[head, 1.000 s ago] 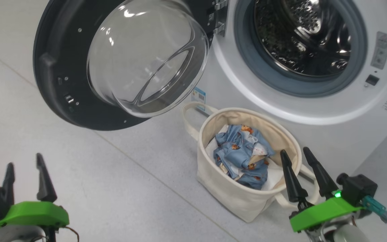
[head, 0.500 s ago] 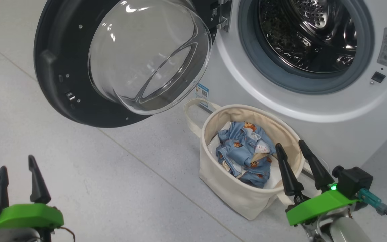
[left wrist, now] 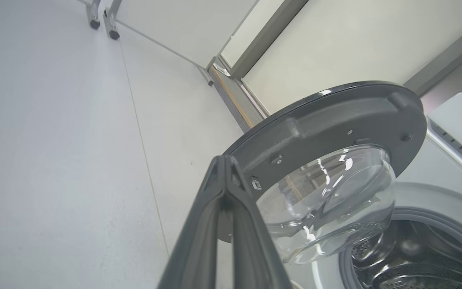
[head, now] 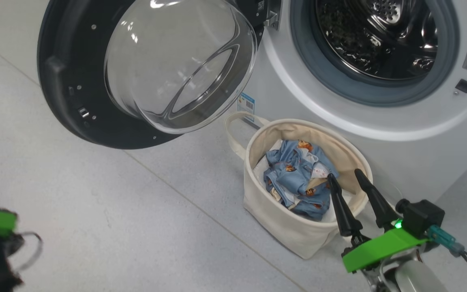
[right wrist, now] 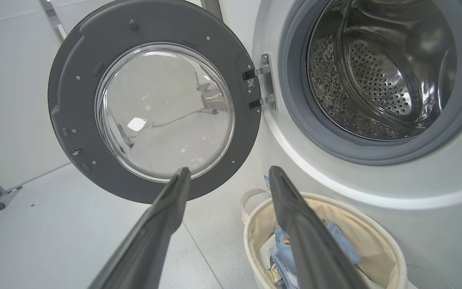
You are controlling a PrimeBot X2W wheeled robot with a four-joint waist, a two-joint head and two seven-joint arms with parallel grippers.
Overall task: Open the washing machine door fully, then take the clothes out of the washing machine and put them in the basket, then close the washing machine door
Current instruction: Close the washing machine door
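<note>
You see a pale grey tiled floor [head: 136, 211] with thin grout lines. Cream wall panels [left wrist: 335, 48] sit between grey metal strips [left wrist: 269, 38], castored frame legs [left wrist: 112, 32] nearby.

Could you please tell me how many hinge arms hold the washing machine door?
2. In the right wrist view, the upper hinge arm sits just above the lower hinge arm, both between the washing machine door and the washing machine.

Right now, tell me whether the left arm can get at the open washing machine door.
Probably yes: the left gripper, shut, points toward the washing machine door, and only floor lies between them.
</note>
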